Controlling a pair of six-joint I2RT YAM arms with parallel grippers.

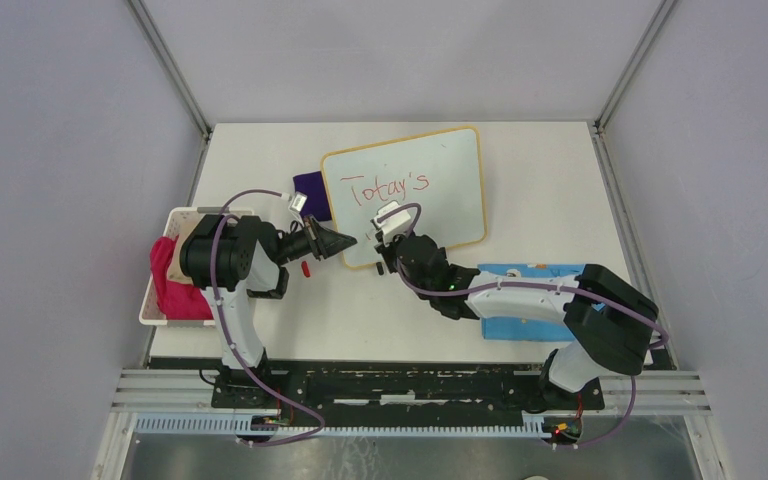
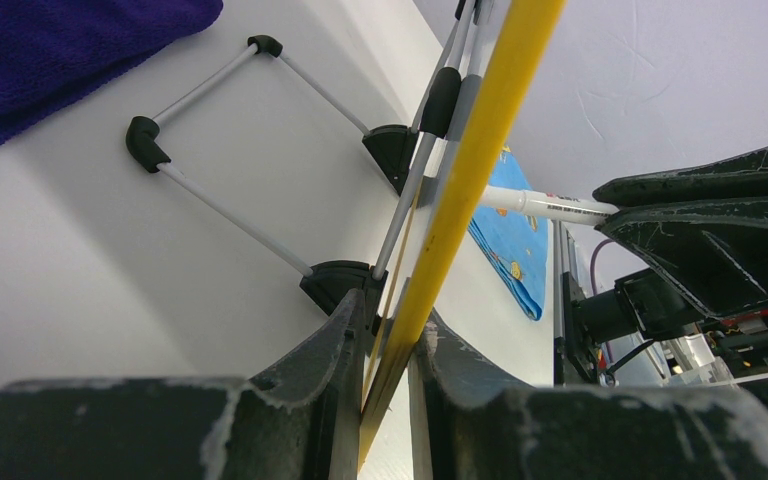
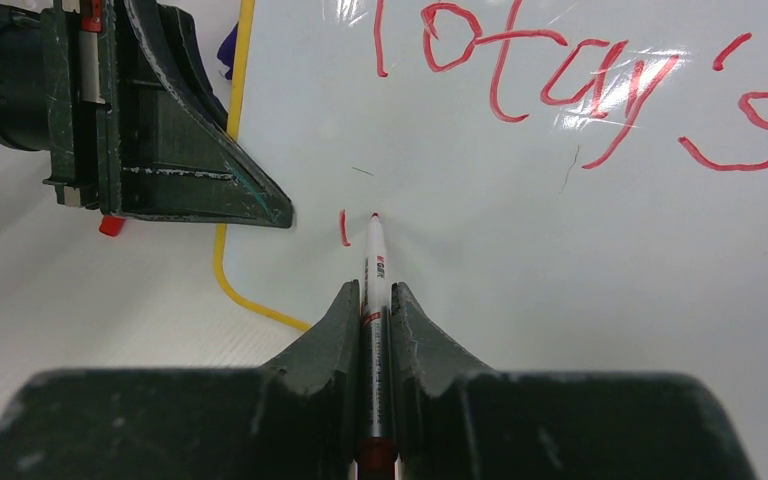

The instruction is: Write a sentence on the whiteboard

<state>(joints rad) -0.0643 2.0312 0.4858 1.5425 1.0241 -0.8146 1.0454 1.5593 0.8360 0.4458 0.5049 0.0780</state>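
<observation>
A: Progress check, quick. What's down?

B: One word. The sentence as it stands reads roughly "Today's", in red, on the whiteboard, well ahead of the right gripper. Line two is barely begun: one short red stroke just left of the marker tip. I'd call it under halfway, with the rest of line two left to write.

A: Right gripper?

B: Pressed together on the marker barrel, tip pointing straight ahead at the board. Touching or just off it, can't tell.

A: Left one?

B: The left gripper pinches the board's yellow frame, and the rim runs straight out between its fingers. Steadying it, I'd guess. The board leans on a wire stand off to the left of those fingertips.

A: Anything you can't read?

B: Plenty. From above, the right wrist covers the marker tip, and the new stroke shows only faintly, so line two is clear only in the right wrist view. That view crops the board's right and far edges. The left wrist view sees the board edge-on, so no writing there. A red cap lies just beside the left gripper, partly hidden by it. A blue cloth is mostly under the right arm. A purple cloth tucks behind the board's left side. How far, can't tell.
</observation>
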